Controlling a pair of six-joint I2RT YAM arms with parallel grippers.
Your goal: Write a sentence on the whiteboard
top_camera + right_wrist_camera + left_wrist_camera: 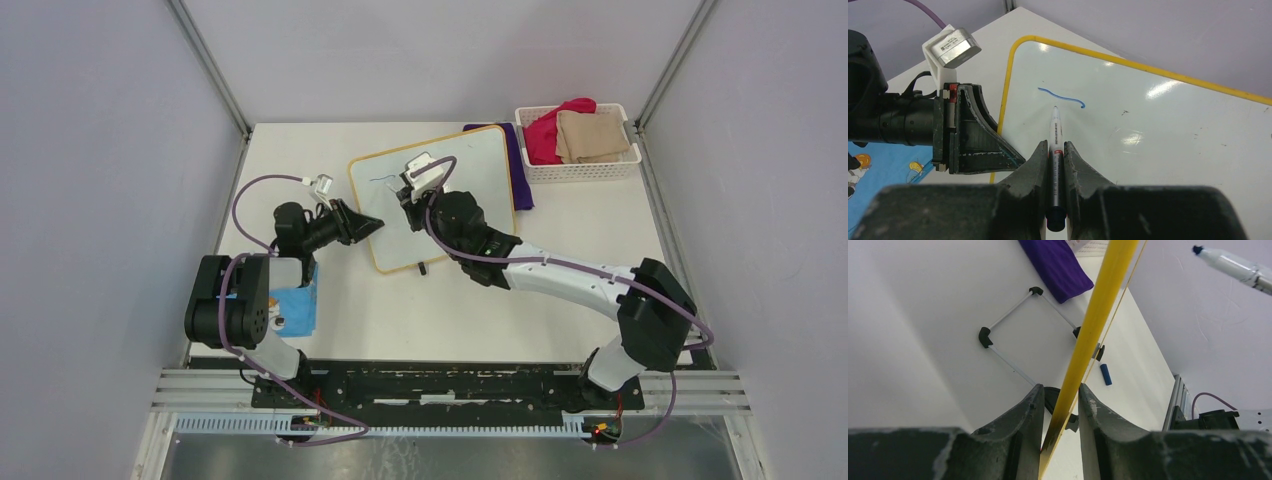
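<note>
The right gripper [1055, 146] pinched a marker [1055, 131], whose tip lay just ahead of the fingers, near a short blue stroke [1060, 96] on the whiteboard [1158, 130]. The left gripper [1060, 388] straddled the board's yellow frame [1098, 300]. Whether it clamped the frame could not be told.

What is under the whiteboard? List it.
A purple cloth sticks out from beneath the whiteboard at its far right edge. The left wrist view shows a thin wire stand with black corners, apparently below it. The board hides the rest.
</note>
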